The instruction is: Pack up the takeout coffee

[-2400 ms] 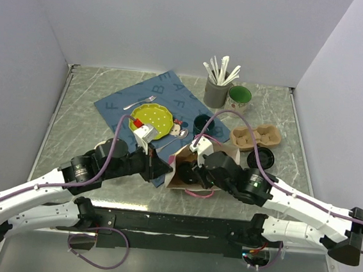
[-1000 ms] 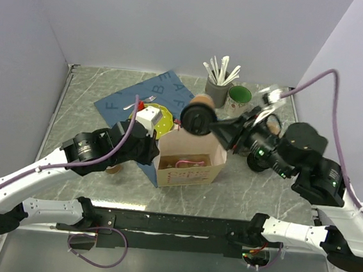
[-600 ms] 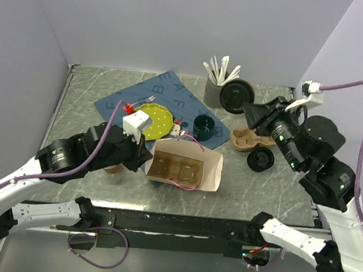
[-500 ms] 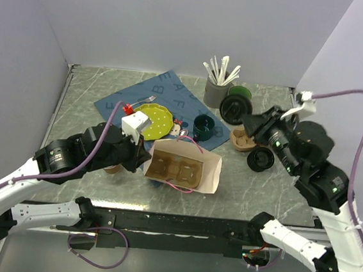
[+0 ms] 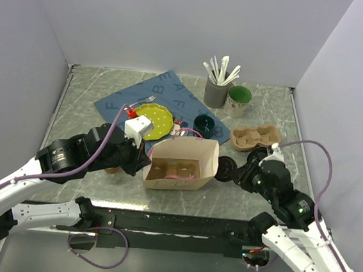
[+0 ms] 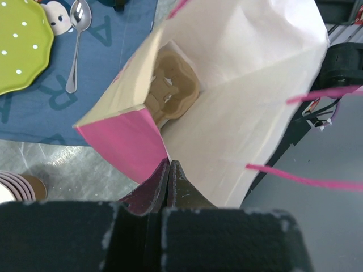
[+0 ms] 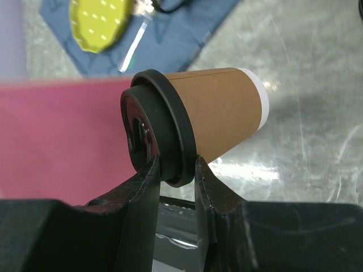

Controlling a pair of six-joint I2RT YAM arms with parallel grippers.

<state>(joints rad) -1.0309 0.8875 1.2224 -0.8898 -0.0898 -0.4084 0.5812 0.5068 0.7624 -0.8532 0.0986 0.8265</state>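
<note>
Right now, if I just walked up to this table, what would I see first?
The open paper bag in the middle of the table grabs you first, with a brown cup carrier inside and the left arm's jaws pinching its edge. Just right of it, the right arm's jaws hold the takeout coffee upright by its black lid.

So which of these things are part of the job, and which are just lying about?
In use: coffee cup, in the right gripper; bag, pinched by the left gripper; tray inside it.
Lying about: plate, spoon, mug, spare tray, cutlery pot, mat.
</note>
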